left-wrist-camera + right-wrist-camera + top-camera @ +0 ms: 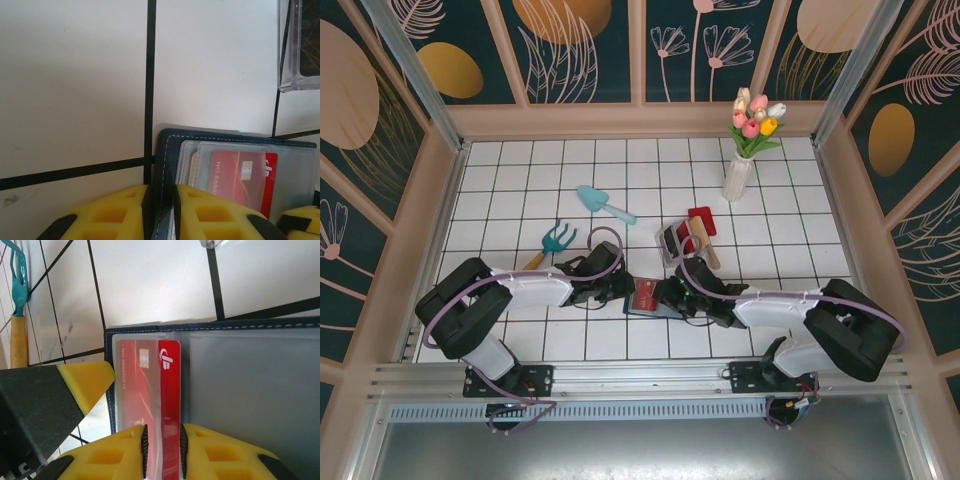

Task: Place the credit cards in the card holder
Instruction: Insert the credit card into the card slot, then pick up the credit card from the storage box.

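Tiled table (pixel 520 170), near edge: left gripper (pixel 160 202) clamps card holder (pixel 167 142); right gripper (pixel 163 442) slightly parted over red card (pixel 150 390) (half-slotted). You should push it home.

You have bare tile (pixel 500 180) far left and right, but the clear rack (pixel 674 240) and red shovel (pixel 702 222) crowd just behind the wallet (pixel 650 297).

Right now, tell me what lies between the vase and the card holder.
The red shovel and the clear rack lie between the vase and the holder, as the top view shows.
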You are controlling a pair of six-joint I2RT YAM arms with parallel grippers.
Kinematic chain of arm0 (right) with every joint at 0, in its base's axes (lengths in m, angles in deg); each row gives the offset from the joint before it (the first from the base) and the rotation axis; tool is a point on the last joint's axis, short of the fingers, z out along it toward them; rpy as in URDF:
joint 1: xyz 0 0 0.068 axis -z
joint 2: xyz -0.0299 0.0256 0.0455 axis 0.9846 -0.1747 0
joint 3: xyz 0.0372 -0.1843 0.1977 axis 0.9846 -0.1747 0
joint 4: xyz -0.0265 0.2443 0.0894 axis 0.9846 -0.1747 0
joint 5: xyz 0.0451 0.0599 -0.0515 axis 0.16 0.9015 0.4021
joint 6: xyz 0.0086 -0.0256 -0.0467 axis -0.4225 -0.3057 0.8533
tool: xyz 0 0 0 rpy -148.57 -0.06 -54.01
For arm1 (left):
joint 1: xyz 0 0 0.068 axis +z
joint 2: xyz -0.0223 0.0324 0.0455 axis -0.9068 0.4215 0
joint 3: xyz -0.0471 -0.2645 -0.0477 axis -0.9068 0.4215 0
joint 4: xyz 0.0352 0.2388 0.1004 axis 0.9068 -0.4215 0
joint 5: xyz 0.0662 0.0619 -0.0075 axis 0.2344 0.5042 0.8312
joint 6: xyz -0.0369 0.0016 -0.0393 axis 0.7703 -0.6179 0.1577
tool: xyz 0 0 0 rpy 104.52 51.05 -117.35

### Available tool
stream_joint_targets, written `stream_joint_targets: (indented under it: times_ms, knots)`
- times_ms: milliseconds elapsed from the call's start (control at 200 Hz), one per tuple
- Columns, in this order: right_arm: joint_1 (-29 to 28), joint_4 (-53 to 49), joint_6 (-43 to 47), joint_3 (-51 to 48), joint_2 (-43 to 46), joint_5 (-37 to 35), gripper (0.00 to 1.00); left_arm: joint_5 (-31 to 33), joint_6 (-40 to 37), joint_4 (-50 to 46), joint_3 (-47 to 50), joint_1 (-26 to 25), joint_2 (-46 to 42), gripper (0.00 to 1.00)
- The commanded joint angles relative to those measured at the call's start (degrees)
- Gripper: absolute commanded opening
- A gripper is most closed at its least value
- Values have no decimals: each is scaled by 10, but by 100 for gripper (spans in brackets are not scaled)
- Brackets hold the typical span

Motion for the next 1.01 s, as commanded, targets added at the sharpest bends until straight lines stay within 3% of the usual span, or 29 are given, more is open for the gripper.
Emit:
stream_joint_targets:
  times_ms: [0,180,345,510,731,1001]
  knots:
    - [9,-20,22,0,6,8,26,-37,4,-13,17,-14,30,22]
    - [9,11,26,18,-38,35,22,-39,4,-10,19,-14,28,22]
    - [8,46,39,43,-78,67,7,-38,7,-9,24,-14,23,22]
    - [4,51,56,65,-86,76,6,-38,15,0,31,-14,17,22]
    - [10,-34,86,82,-50,42,15,-23,27,-2,39,-14,-3,25]
    - [74,-275,229,175,72,-58,35,76,19,-67,13,-14,-70,39]
